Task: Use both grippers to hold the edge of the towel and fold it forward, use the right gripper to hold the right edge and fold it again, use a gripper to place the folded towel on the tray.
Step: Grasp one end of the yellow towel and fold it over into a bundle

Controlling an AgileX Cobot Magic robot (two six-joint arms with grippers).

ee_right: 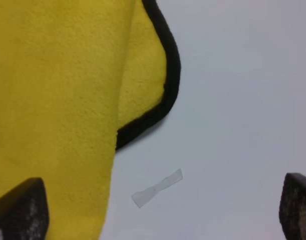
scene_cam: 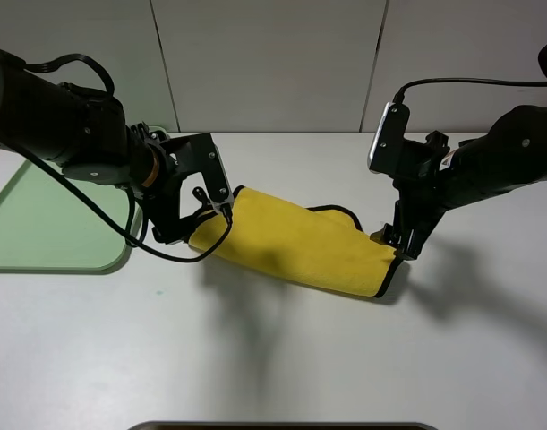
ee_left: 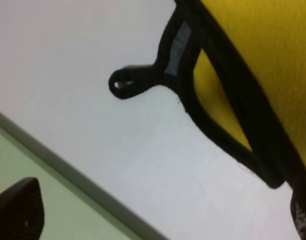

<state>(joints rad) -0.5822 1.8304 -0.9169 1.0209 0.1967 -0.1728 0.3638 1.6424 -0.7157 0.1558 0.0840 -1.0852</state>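
The yellow towel (scene_cam: 300, 242) lies folded over on the white table, its black-piped edge (scene_cam: 389, 273) showing at the right end. My left gripper (scene_cam: 206, 210) is at the towel's left end, open. In the left wrist view its fingertips (ee_left: 17, 212) stand wide apart, with the towel corner and black loop (ee_left: 127, 82) beyond them. My right gripper (scene_cam: 397, 240) hovers at the right end, also open. In the right wrist view the yellow towel (ee_right: 57, 100) and its piping (ee_right: 168, 80) lie ahead of the spread fingertips (ee_right: 20, 210). The pale-green tray (scene_cam: 40, 233) sits at the far left.
A small strip of clear tape (ee_right: 158, 189) lies on the table beside the towel's right end. The tray's rim (ee_left: 77, 192) runs close to the left gripper. A dark rounded object (scene_cam: 282, 425) shows at the table's front edge. A panelled wall stands behind.
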